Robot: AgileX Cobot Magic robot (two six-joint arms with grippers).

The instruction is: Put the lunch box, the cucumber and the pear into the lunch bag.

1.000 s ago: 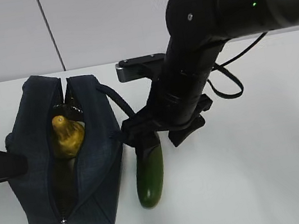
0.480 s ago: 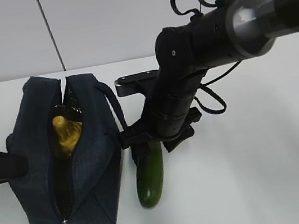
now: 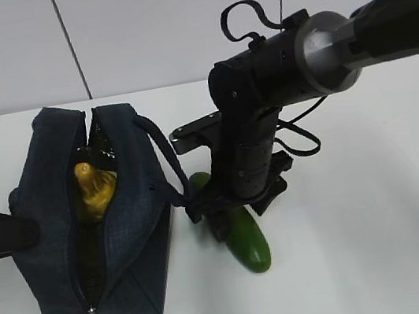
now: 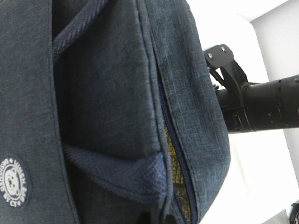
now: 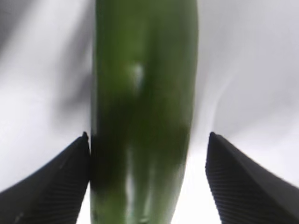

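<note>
With the pear (image 3: 95,192) already inside the unzipped lunch bag (image 3: 135,216), the right pincer (image 5: 147,182) straddles the cucumber (image 3: 242,239) on the surface, released, needing to clench, then lift bagward.

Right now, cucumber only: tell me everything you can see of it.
The cucumber is a smooth, glossy dark green cylinder with a rounded end, lying flat on the white table just right of the lunch bag, angled. The right gripper straddles it, open: the left finger touches its side, the right one stands clear. Its middle is hidden behind the arm.
</note>
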